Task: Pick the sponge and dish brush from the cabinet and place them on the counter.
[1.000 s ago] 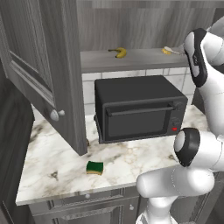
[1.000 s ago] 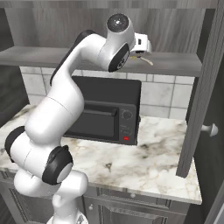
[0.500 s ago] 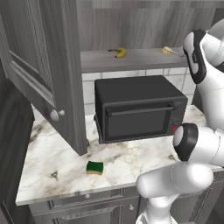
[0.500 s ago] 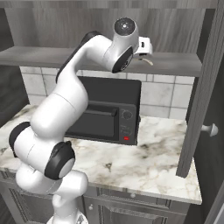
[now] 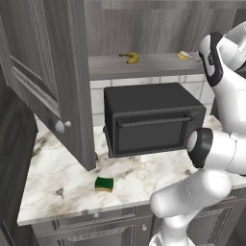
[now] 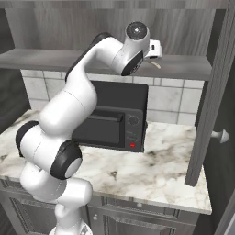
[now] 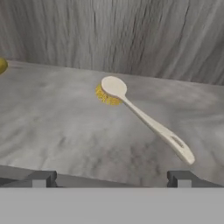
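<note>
While our arm reaches up into the open cabinet [image 5: 53,77], we have the gripper [image 7: 111,177] spread wide, holding nothing, its two dark fingertips [image 7: 40,178] poking up at the bottom of the hand view. Right ahead of them lies the dish brush [image 7: 144,118], flat on the grey shelf [image 7: 52,127], yellow bristle head toward the back wall, pale handle running out toward us and off to one side. Our fingers are near it but apart from it.

From the left base view we spot that same brush at the right end of the shelf, just beside our white wrist, and a banana [image 5: 130,57] sits further left on the same shelf. From the right base view, the brush peeks out just past the hand.

Down below, the sponge [image 5: 104,184] is already on the marble counter [image 5: 53,182], green side up, lying in front of the open cabinet door and left of the black microwave [image 5: 149,122]. That microwave stands on the counter under the shelf, its door shut.
</note>
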{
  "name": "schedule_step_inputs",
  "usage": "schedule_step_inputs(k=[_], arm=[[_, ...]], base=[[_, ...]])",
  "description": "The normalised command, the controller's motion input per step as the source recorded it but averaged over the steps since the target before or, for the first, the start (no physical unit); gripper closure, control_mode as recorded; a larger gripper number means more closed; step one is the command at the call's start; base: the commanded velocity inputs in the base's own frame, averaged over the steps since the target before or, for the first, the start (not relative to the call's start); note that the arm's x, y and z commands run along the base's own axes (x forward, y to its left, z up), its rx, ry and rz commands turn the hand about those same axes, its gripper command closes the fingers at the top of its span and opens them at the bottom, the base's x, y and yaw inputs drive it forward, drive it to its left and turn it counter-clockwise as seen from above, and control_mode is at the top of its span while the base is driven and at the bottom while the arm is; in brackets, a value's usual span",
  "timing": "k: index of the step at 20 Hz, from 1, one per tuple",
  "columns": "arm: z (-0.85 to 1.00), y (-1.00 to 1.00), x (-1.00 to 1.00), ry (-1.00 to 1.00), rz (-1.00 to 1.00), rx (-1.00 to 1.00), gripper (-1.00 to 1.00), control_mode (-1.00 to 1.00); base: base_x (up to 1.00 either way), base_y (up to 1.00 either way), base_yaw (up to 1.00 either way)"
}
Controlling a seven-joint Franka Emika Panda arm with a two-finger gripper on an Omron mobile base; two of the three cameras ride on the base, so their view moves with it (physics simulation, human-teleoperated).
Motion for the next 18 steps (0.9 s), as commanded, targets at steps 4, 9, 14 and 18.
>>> schedule_step_inputs(k=[4,9,14,18], arm=[[0.00,-0.16,0.36,0.02,0.04,0.00,-1.00,-1.00],[-0.01,-0.14,0.34,0.05,0.03,0.00,-1.00,-1.00],[-0.03,-0.10,0.34,0.06,0.03,0.00,-1.00,-1.00],[-0.05,-0.10,0.31,0.06,0.03,0.00,-1.00,-1.00]], base=[[0.00,0.00,0.00],[0.00,0.00,0.00],[0.00,0.00,0.00],[0.00,0.00,0.00]])
